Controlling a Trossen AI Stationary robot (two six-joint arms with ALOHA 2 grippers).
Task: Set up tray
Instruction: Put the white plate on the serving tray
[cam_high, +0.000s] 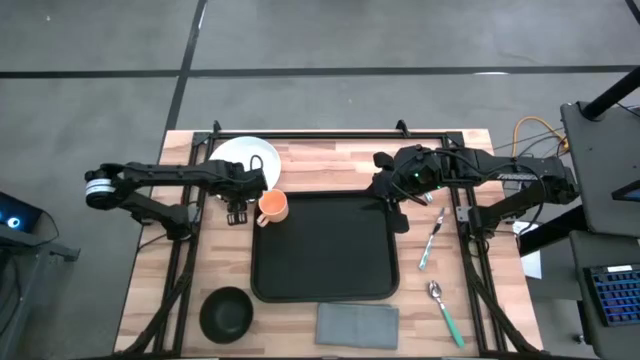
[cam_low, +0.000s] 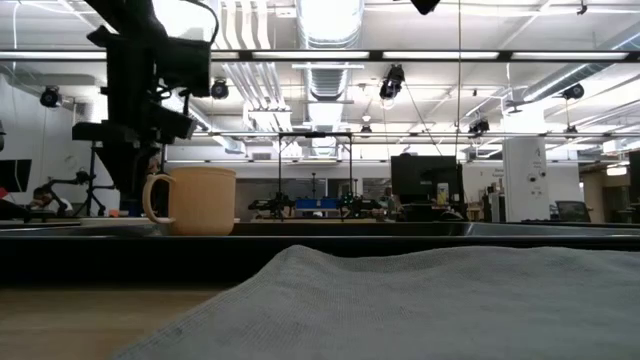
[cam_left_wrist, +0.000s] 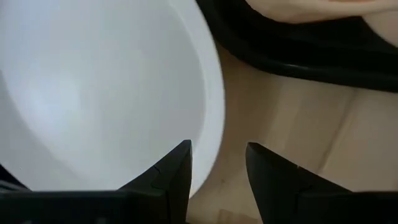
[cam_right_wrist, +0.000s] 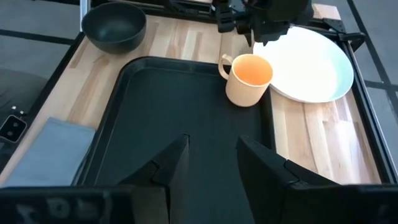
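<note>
- Left gripper (cam_high: 237, 213) fingers (cam_left_wrist: 171, 171) hanging narrowly parted, holding nothing, over round white plate (cam_high: 245, 160) rim, orange ceramic mug (cam_high: 272, 208) just beside.
- Right gripper (cam_high: 400, 217) fingers parted, empty, hovering over large black rectangular tray (cam_high: 325, 270).

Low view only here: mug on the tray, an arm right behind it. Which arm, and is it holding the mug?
Observer: The left arm, and it is not holding it. The left gripper is open beside the orange mug, fingers astride the rim of the white plate, which lies on the table off the tray.
Operator: Where's the other arm?
Observer: The right gripper is open and empty, over the tray's right edge.
</note>
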